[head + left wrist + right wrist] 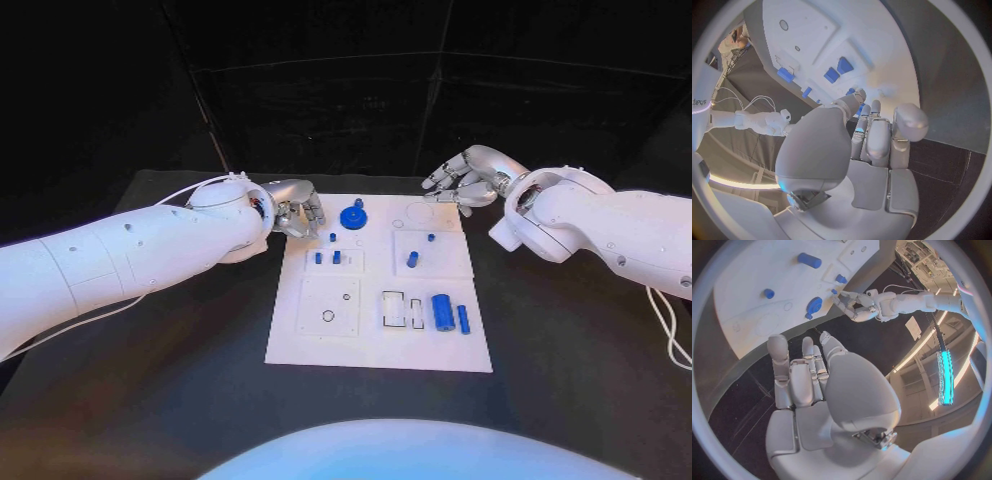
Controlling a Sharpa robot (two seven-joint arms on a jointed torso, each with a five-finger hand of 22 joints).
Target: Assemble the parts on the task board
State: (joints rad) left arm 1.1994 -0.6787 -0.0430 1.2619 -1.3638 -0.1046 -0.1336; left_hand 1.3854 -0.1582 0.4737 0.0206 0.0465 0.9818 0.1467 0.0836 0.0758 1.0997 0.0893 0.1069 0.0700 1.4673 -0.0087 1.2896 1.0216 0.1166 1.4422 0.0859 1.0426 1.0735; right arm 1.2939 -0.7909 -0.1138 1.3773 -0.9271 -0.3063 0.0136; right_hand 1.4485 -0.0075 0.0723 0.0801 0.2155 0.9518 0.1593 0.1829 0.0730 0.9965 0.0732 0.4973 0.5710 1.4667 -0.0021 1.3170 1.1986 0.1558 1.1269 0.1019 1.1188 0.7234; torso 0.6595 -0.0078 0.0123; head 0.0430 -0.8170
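Left robot hand point(299, 211) fingertips visible; small parts point(335, 257) on task board point(378, 350) too small to identify.

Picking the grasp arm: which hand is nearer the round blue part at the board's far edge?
Left. The left hand sits just beside the round blue part, at the task board corner; the right hand hovers farther off, beyond the far edge.

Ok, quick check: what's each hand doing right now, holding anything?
Left hand: open, holding nothing, at the task board's far left corner.
Right hand: open, holding nothing, beyond the board's far right corner.
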